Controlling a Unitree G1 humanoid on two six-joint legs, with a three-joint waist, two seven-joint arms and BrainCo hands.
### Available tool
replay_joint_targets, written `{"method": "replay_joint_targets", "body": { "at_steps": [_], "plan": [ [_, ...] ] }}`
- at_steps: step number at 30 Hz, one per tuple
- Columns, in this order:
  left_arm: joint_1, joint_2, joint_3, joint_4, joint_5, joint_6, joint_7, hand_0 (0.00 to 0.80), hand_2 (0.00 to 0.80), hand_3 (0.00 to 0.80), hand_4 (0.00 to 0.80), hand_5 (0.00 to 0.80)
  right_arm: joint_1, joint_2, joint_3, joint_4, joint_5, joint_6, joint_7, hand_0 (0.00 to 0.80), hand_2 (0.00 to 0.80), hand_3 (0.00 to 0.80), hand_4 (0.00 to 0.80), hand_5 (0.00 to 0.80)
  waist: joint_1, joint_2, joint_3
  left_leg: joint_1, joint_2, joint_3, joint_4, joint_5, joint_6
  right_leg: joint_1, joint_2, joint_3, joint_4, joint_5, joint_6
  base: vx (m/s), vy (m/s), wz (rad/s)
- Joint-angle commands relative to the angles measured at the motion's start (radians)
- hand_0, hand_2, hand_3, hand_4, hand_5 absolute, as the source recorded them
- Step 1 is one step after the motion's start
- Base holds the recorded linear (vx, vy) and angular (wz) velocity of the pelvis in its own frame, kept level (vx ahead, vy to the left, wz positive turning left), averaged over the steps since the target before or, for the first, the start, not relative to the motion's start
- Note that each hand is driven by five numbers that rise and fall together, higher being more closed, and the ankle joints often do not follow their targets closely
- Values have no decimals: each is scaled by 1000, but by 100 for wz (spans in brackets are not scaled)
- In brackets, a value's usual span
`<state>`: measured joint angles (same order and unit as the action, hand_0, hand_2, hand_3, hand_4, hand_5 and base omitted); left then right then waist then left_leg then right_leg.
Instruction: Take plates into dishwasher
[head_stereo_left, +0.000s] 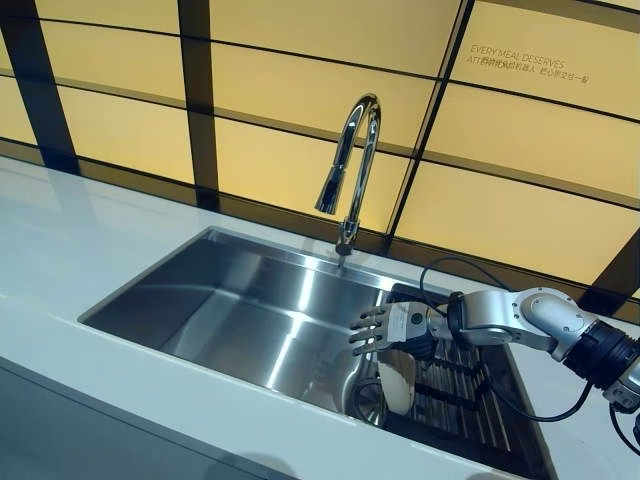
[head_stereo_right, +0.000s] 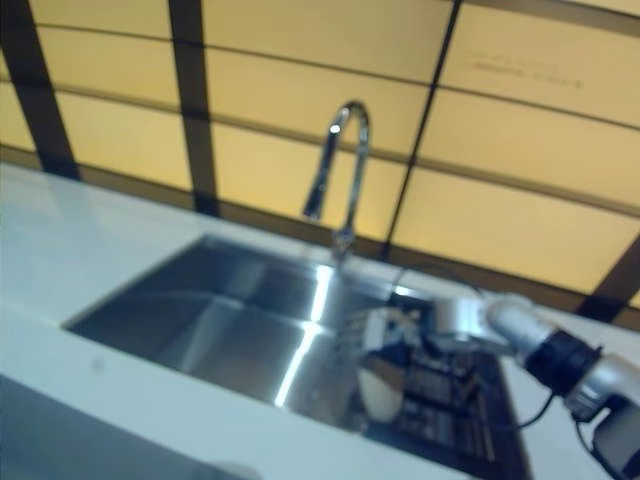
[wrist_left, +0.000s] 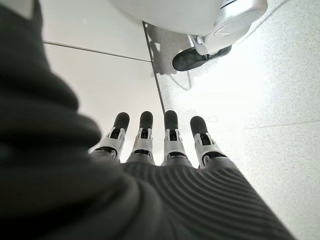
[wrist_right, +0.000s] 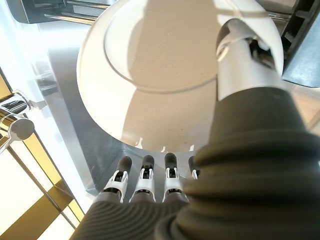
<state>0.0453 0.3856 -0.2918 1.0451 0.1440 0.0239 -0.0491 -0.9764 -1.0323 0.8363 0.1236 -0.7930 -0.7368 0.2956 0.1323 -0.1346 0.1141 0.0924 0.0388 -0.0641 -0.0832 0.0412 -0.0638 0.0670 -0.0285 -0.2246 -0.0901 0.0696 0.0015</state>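
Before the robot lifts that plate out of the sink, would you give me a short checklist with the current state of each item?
1. Right hand at the plate: ok; it is over the plate standing in the dark rack at the sink's right end.
2. Grip closed on the plate: not ok; in the right wrist view the fingers are straight under the plate and the thumb lies across its face, not pinching.
3. Plate free of the rack's bars: cannot tell.
4. Faucet clear of the lift path: ok; it stands behind, apart from the hand.
5. Left hand out of the way: ok; open, over the floor.
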Motion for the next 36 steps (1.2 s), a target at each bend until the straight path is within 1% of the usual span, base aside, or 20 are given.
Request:
{"method": "replay_joint_targets", "body": {
  "at_steps": [1,4,14,22,31,35,36],
  "plan": [
    [-28,13,-21,34,56,-5,-3,0,0,0,0,0,-7,-9,-39,-11,39,37,-2,0,0,0,0,0,32,-43,5,-19,-48,48,-4,-43,41,61,-1,-39,3,-59,74,0,0,0],
    [-24,18,-16,28,60,-6,-7,0,0,0,0,0,-2,-13,-40,-19,40,33,26,0,0,0,0,0,33,-43,6,-19,-48,47,-4,-43,42,61,-2,-40,3,-58,75,0,0,0],
    [-29,17,-19,27,62,1,-7,0,0,0,0,0,12,-3,-31,-10,15,53,50,0,0,0,0,0,34,-47,10,-19,-47,47,-4,-42,42,61,-2,-39,3,-57,74,0,0,0],
    [-31,20,-18,27,67,-1,-8,0,0,0,0,0,29,9,-29,-6,17,67,54,0,0,0,0,0,35,-48,15,-21,-46,47,-4,-43,43,58,-2,-38,3,-55,74,0,0,0],
    [-33,21,-17,25,67,-1,-8,0,0,0,0,0,50,25,-37,8,7,62,36,0,0,0,0,0,36,-48,20,-23,-45,47,-4,-42,44,55,-2,-38,3,-53,75,0,0,0],
    [-34,22,-16,22,68,1,-8,0,0,0,0,0,59,27,-43,5,4,72,23,0,0,0,0,0,36,-49,22,-24,-45,49,-4,-43,45,53,-1,-37,3,-51,75,0,0,0],
    [-34,23,-17,25,68,-2,-6,0,0,0,0,0,57,27,-41,4,7,75,22,129,129,129,129,129,37,-50,23,-24,-45,49,-4,-42,45,52,-1,-37,3,-51,75,0,0,0]
  ]
}}
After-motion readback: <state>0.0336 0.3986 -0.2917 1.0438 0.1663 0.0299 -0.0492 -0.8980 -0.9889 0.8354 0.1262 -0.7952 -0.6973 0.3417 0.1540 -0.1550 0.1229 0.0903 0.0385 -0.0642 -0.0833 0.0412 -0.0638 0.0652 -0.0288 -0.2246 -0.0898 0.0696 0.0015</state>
